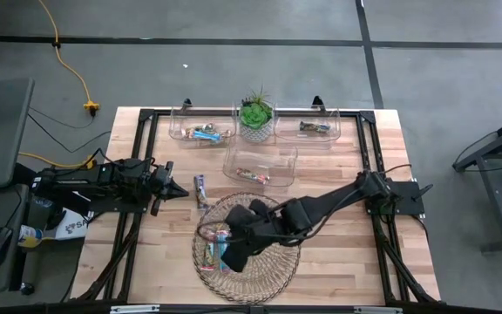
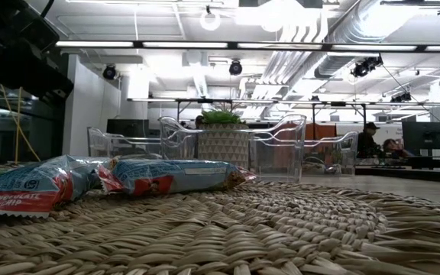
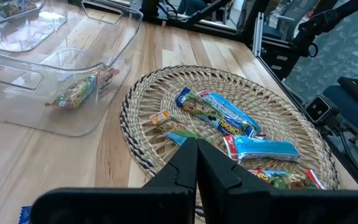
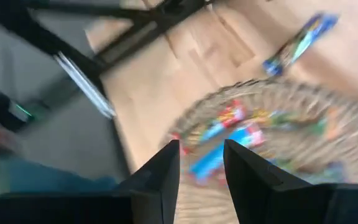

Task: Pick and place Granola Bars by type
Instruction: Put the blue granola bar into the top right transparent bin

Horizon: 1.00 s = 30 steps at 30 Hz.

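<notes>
Several granola bars [image 3: 229, 121] in blue, orange-red and gold wrappers lie flat on the round wicker tray [image 1: 264, 275]; the low view shows two of them [image 2: 170, 176] up close. Another blue bar [image 1: 200, 189] lies on the table left of the tray. Each clear bin holds bars: far left [image 1: 206, 133], far right [image 1: 314, 127], middle [image 1: 253, 174]. My right gripper [image 4: 202, 155] hangs open above the tray's left part, over the bars [image 4: 225, 140]. My left gripper [image 3: 196, 163] is shut, empty, level above the table left of the tray, beside the loose bar.
A potted plant [image 1: 255, 115] stands between the two far bins. The middle bin [image 3: 73, 68] sits just beyond the tray. Black frame rails [image 1: 369, 131] run along the table's edges. Bare wood [image 1: 347, 244] lies right of the tray, under my right arm.
</notes>
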Available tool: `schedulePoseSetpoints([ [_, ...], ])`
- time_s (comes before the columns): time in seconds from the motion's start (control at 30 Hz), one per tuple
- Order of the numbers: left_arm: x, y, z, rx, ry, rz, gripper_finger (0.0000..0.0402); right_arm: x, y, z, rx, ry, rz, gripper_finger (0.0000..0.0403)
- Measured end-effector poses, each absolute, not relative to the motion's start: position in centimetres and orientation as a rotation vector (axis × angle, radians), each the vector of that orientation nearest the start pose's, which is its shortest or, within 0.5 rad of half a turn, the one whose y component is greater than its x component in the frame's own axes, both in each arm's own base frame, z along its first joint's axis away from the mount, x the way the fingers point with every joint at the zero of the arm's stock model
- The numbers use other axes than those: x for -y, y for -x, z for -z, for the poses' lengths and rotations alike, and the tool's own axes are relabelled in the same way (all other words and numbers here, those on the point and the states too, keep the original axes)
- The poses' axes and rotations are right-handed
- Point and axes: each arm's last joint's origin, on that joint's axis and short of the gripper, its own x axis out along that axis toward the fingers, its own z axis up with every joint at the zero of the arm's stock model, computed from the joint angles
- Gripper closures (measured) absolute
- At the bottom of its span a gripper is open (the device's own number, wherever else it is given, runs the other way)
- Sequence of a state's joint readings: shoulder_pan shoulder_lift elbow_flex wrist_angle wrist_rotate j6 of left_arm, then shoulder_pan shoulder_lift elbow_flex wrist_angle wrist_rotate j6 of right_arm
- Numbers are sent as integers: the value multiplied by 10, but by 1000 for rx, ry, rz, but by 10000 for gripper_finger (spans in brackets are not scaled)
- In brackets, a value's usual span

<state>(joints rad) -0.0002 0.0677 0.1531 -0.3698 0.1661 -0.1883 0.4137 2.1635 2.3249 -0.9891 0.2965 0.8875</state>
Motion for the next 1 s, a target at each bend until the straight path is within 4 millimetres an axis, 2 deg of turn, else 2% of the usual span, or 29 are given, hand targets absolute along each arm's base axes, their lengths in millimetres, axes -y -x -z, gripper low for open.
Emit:
schedulePoseSetpoints([
  [0.07,5,-88,-175,-299,210,138,401,-178,-429,-344,-787,-420,209,295],
  [0.13,5,-88,-175,-298,210,138,401,-176,-432,-332,-806,-365,203,295],
  [0.3,5,-88,-175,-298,210,138,401,-164,-440,-290,-914,-442,244,295],
  [0.4,5,-88,-175,-299,210,137,401,-157,-444,-265,-990,-486,196,295],
  [0.57,5,-88,-175,-299,210,136,401,-146,-445,-233,-1076,-396,71,295],
  [0.7,5,-88,-175,-298,210,135,401,-130,-445,-218,-1122,-282,16,295],
  [1.0,5,-88,-175,-298,210,135,401,-105,-444,-200,-1177,-10,-185,295],
])
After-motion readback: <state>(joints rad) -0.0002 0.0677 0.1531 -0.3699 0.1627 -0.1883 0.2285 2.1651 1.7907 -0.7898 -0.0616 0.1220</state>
